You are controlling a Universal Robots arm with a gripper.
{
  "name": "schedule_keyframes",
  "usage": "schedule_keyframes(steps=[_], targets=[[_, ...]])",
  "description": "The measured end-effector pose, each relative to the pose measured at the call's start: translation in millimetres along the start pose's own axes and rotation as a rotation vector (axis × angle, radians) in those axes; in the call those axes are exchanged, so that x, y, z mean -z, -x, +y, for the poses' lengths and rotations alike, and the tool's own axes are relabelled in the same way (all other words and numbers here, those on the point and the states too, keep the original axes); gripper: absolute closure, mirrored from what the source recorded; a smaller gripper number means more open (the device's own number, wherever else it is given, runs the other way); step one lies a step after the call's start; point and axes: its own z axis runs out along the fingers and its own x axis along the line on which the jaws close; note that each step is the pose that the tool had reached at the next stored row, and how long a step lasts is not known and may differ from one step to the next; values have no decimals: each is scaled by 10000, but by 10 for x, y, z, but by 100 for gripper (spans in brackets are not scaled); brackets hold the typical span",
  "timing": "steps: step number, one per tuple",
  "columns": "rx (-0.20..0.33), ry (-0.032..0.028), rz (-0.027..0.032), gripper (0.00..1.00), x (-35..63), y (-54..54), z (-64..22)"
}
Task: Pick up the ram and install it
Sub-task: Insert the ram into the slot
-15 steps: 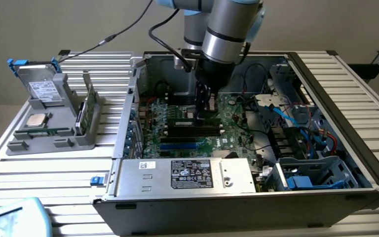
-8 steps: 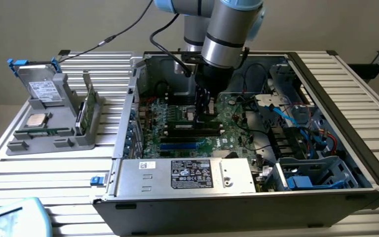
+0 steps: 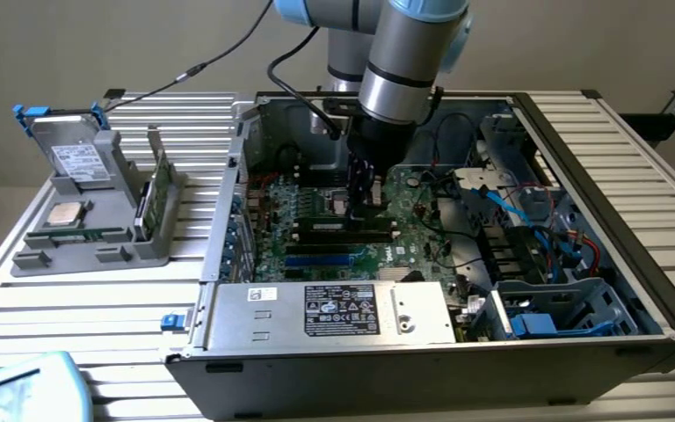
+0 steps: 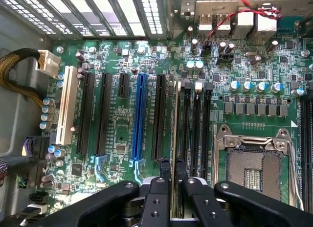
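Installing stage: gripper (image 4: 172, 164) fingers (image 4: 157, 197) pinch the ram (image 4: 174, 124) edge-on at the memory slots (image 4: 187, 124); seating it calls for square alignment.

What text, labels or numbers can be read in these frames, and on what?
No text can be quoted.
Power supply label: print too small to read.
Drive label: blurred, unreadable.
Motherboard markings: too small to read.

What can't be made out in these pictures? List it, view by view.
- Wrist view: the ram sits edge-on in the gripper, so its chips are hidden.
- Exterior view: the gripper hides whether the ram touches the memory slots.
- Exterior view: the power supply label print is too small.
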Motion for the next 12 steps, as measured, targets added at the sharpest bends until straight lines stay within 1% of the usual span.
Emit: schedule_keyframes(steps=[2,3,12], targets=[[-12,-77,5,85,-3,5,0],[-16,-100,11,85,-3,5,-1],[-21,-114,27,85,-15,9,-3]])
